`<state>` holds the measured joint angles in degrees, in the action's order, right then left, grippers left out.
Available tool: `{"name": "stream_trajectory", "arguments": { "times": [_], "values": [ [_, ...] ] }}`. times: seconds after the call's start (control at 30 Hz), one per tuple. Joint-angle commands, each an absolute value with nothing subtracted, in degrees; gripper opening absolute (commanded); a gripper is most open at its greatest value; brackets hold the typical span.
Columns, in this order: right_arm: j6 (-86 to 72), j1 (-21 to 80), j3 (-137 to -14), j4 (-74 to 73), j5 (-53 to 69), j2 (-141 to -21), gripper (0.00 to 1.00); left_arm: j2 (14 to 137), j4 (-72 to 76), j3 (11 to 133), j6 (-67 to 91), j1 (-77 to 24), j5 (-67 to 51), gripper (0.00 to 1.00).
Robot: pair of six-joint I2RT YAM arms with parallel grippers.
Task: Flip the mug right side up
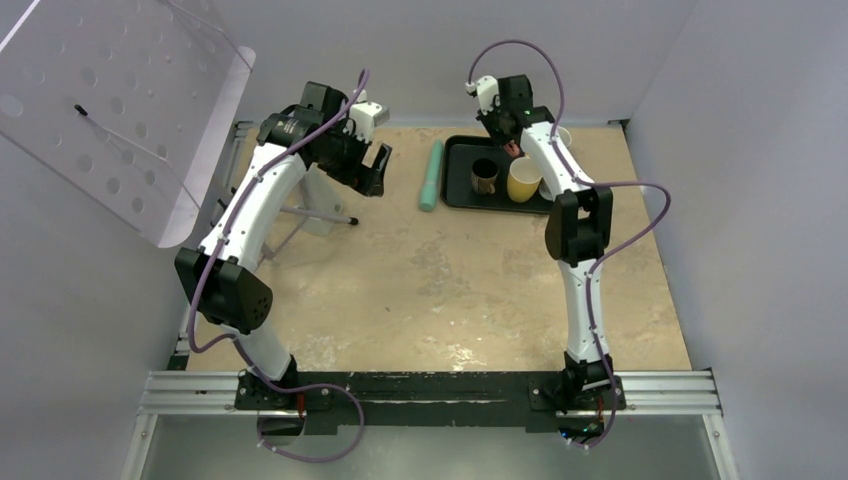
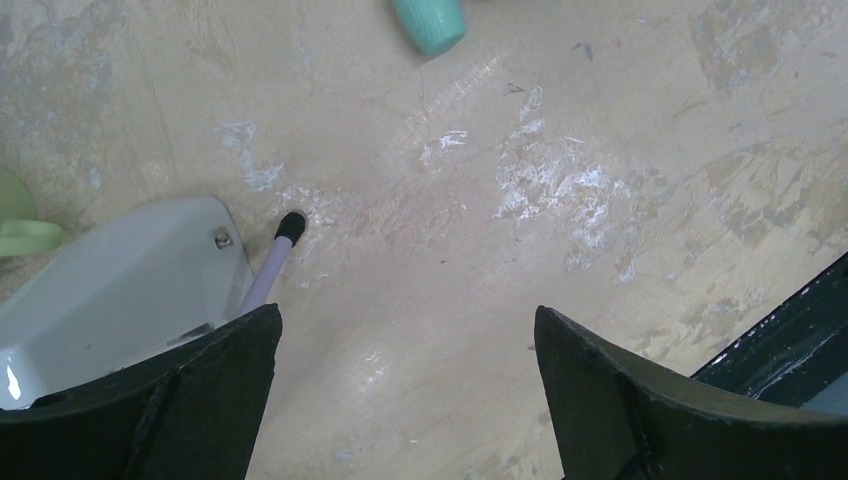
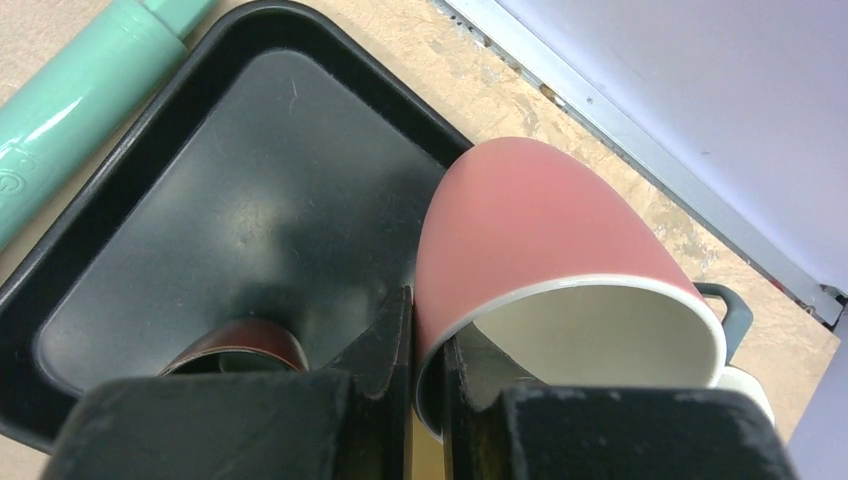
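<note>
A pink mug [image 3: 540, 225] with a cream inside is held in my right gripper [image 3: 428, 340], whose jaws pinch its rim wall, one finger inside and one outside. The mug is tilted, its mouth toward the camera, above the back right of the black tray [image 3: 240, 180]. In the top view the right gripper [image 1: 512, 140] is over the tray's [image 1: 460, 190] far edge and only a speck of the pink mug [image 1: 514, 148] shows. My left gripper [image 2: 405, 345] is open and empty above bare table, also seen in the top view [image 1: 372, 165].
On the tray stand a dark brown mug [image 1: 485, 176] and a yellow mug [image 1: 523, 179], both upright. A teal cylinder [image 1: 431, 175] lies left of the tray. A clear perforated panel [image 1: 120, 110] on a stand is at the far left. A white mug [image 1: 562, 134] sits right of the tray, near its back corner.
</note>
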<state>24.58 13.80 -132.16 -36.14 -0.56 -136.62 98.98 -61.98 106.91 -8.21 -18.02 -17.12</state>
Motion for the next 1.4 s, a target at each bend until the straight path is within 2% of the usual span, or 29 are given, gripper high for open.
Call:
{"name": "stream_trajectory", "arguments": {
  "times": [0.0,0.47,0.67,0.7,0.8,1.2,1.3,1.37],
  "values": [
    [27.46,13.66,-132.19,-29.1,-1.18,-135.79,0.0,96.9,-60.4,106.52,-9.07,-17.75,-17.37,1.0],
    [28.32,13.65,-128.45,-30.04,-1.46,-137.89,0.0,96.86,-60.14,105.79,-9.22,-17.75,-17.62,1.0],
    [27.73,13.65,-129.15,-30.42,-1.45,-137.5,0.09,96.92,-60.25,105.96,-9.47,-17.75,-17.27,1.0],
    [27.69,13.68,-129.59,-30.66,-1.24,-137.15,0.09,96.94,-60.24,105.94,-9.53,-17.75,-17.22,1.0],
    [27.92,13.62,-131.67,-32.28,-0.62,-135.83,0.0,97.1,-60.31,106.0,-9.66,-17.75,-17.18,1.0],
    [33.2,13.65,-128.86,-37.78,-5.1,-133.55,0.0,97.53,-60.31,106.35,-9.83,-17.75,-16.8,1.0],
    [33.35,13.69,-128.92,-38.23,-5.68,-133.34,0.02,97.47,-60.41,106.3,-9.87,-17.75,-16.74,1.0],
    [33.4,13.64,-128.93,-37.84,-5.77,-133.0,0.1,97.51,-60.46,106.35,-9.85,-17.75,-16.72,1.0]
  ]
}}
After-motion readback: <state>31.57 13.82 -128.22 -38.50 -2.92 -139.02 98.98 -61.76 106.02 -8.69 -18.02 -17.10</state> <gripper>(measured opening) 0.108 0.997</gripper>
